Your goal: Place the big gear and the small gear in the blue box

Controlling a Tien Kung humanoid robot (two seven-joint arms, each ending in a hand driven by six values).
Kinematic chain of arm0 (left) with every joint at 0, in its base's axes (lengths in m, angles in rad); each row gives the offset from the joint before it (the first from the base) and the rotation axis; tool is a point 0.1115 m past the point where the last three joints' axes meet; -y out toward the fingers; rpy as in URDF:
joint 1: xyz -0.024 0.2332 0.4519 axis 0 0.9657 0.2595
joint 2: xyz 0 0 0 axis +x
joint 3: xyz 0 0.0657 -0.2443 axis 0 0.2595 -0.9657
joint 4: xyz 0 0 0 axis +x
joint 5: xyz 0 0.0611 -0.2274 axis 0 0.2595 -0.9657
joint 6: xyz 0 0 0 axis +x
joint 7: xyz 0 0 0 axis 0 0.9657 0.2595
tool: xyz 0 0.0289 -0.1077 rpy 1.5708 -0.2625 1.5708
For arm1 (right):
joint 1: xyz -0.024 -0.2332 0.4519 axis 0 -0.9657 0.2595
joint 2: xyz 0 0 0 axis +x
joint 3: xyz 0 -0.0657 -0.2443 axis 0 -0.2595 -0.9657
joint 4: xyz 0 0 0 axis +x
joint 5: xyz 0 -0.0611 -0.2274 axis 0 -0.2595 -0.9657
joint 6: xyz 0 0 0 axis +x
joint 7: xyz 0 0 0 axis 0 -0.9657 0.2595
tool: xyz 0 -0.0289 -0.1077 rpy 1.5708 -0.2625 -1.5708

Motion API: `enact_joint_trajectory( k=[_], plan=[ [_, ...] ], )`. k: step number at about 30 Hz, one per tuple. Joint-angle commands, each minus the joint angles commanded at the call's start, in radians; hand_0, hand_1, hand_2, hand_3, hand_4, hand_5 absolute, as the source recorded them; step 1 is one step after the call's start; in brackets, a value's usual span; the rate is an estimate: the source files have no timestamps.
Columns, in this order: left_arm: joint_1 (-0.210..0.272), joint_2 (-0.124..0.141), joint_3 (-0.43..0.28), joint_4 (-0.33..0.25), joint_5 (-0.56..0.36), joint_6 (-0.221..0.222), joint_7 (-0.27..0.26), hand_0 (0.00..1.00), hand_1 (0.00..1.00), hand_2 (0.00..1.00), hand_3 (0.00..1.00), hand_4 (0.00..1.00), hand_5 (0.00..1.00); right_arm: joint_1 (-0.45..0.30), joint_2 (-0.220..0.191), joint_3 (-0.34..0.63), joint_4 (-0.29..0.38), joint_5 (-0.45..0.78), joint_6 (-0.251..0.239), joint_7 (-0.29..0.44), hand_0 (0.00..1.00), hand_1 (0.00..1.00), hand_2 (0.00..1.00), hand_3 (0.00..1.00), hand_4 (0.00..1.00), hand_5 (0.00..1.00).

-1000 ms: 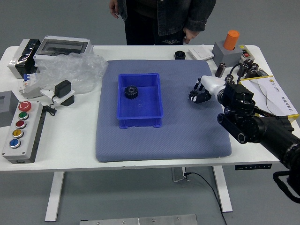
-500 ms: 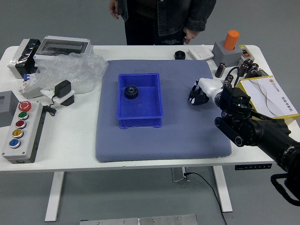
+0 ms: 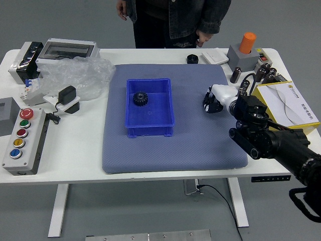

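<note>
Here's the right hand (image 3: 225, 99), coming in from the right, palm end white and tip dark, over the right edge of the mat (image 3: 175, 155)! It's partly open, but whether it has hold of anything, I cannot tell: that dark tip is too muddled to read. Just beside it, at the bench's (image 3: 75, 168) right edge, a yellow box (image 3: 273, 107) topped with papers. Across to the mat's left half, and there's the blue box (image 3: 150, 119), with one black gear (image 3: 140, 98) lying inside, towards its far-left corner (big or small, I can't say). Up at the far edge, a black puck (image 3: 192, 59); behind it stands a person (image 3: 178, 20), one hand (image 3: 203, 38) by the edge, the other (image 3: 122, 9) hanging down. And the button box (image 3: 25, 143) sits at the near-left corner!
</note>
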Motion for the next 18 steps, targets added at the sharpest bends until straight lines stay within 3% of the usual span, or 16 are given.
enact_joint_trajectory(
  k=[9, 18],
  plan=[
    [0.0, 0.0, 0.002, 0.0, -0.003, 0.0, 0.0, 0.731, 0.68, 0.716, 0.715, 0.448, 0.014, -0.007, -0.006, 0.025, 0.019, -0.007, -0.018, 0.003, 0.593, 0.467, 0.491, 0.536, 0.486, 0.124],
    [0.0, 0.001, 0.0, 0.0, -0.003, 0.0, -0.001, 0.731, 0.68, 0.716, 0.714, 0.449, 0.014, -0.019, -0.029, 0.105, 0.091, -0.038, -0.035, -0.007, 0.592, 0.464, 0.484, 0.535, 0.506, 0.11]
  ],
)
